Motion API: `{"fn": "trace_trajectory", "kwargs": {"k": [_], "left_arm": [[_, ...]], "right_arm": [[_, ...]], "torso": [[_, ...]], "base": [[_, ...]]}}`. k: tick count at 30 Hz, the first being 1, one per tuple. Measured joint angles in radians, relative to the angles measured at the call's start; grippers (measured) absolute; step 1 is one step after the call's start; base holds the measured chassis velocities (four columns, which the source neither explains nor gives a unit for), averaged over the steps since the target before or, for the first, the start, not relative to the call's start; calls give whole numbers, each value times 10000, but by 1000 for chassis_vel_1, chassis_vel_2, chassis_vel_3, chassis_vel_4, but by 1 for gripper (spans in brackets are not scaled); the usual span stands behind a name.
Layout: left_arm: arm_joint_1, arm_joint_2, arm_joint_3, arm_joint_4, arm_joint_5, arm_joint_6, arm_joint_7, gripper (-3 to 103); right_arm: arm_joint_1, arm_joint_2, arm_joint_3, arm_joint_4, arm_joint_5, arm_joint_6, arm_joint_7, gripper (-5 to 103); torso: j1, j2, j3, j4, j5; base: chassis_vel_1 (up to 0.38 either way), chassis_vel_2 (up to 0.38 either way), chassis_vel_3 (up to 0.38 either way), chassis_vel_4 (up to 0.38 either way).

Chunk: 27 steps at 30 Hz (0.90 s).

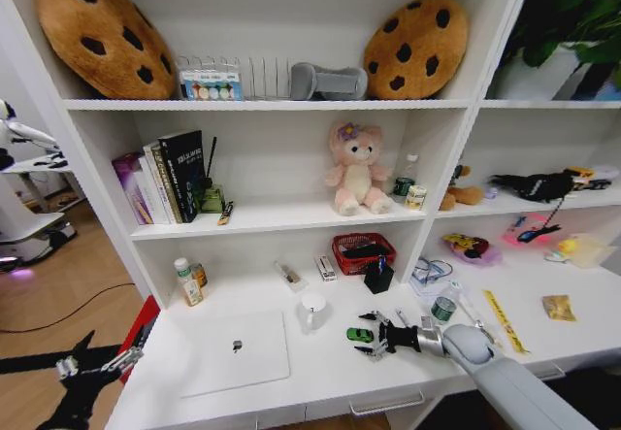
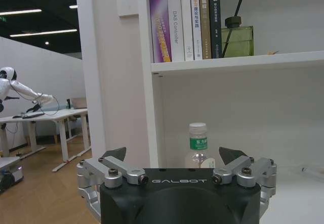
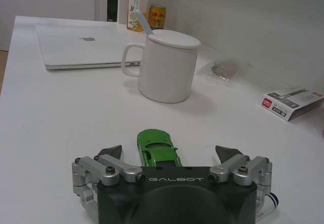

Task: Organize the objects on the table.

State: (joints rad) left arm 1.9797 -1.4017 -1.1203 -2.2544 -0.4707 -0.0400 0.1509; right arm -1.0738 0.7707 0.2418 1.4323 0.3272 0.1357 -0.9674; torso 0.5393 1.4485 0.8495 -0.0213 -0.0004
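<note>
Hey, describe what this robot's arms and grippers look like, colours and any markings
The right arm is a smooth light-grey tube with a rounded joint at the wrist. Both the right gripper and the left gripper have a black body printed with GALBOT in pale letters, silver metal finger links with dark bolts, and black wedge-shaped tips. The left arm looks black.

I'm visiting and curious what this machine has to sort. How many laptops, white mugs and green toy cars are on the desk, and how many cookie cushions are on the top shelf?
Laptop: 1
White mug: 1
Green toy car: 1
Cookie cushions: 2
Total: 5
</note>
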Motion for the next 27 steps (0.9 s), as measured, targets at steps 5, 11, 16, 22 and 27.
{"fn": "trace_trajectory", "kwargs": {"k": [5, 11, 16, 22, 27], "left_arm": [[9, 0, -15, -8, -14, -1, 1, 100], [15, 2, -12, -7, -15, 0, 2, 100], [15, 3, -9, 8, -13, 1, 4, 100], [-11, 135, -9, 72, -25, -1, 2, 100], [-1, 92, 4, 116, -1, 0, 1, 100]], "right_arm": [[-13, 184, -46, -26, 6, -7, 205, 100], [19, 235, -129, -49, 11, -13, 148, 90], [33, 222, -66, -71, -305, -31, -4, 74], [16, 170, 29, -139, -452, -76, -330, 52], [-62, 173, 203, -204, -452, -106, -561, 35]], "torso": [[0, 0, 0, -1, 2], [-1, 1, -1, -1, 2], [-2, 3, -3, 4, 3], [-2, 5, -2, 5, 4], [-1, 2, 0, 4, 3]], "base": [[0, 0, 0, 0], [0, 0, 0, 0], [0, 0, 0, 0], [0, 0, 0, 0], [0, 0, 0, 0]]}}
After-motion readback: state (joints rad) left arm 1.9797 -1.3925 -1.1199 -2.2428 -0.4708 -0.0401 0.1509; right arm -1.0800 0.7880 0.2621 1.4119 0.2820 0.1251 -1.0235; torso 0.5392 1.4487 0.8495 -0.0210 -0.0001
